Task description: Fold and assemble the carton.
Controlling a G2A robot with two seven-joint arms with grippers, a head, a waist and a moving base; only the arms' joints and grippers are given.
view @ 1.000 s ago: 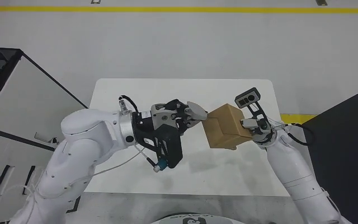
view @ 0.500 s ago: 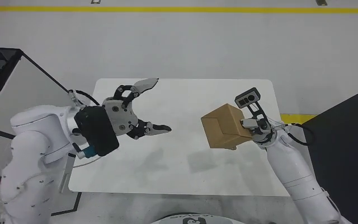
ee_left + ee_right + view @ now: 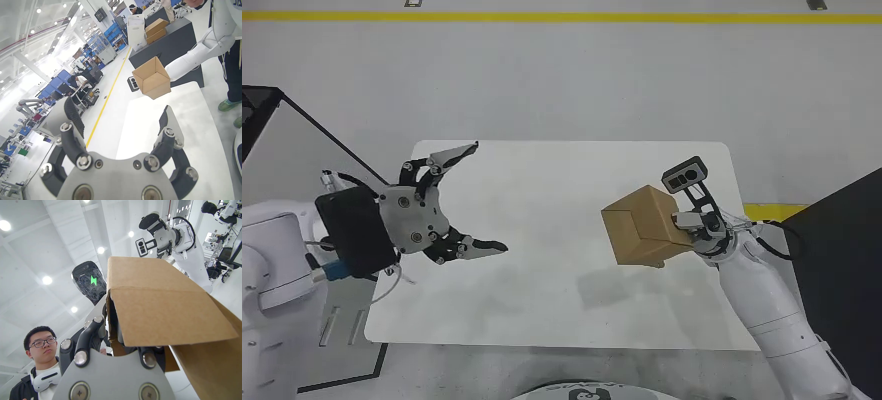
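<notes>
We hold carton aloft over right side of table, right gripper pinching one wall (open end turned toward left gripper, likely for flap access). Left gripper spread wide, empty, well apart near table's left edge.

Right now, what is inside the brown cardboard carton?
Through its open end, the brown cardboard carton shows only bare inner walls. Its deepest part is hidden by the near wall. The right gripper grips one wall.
</notes>
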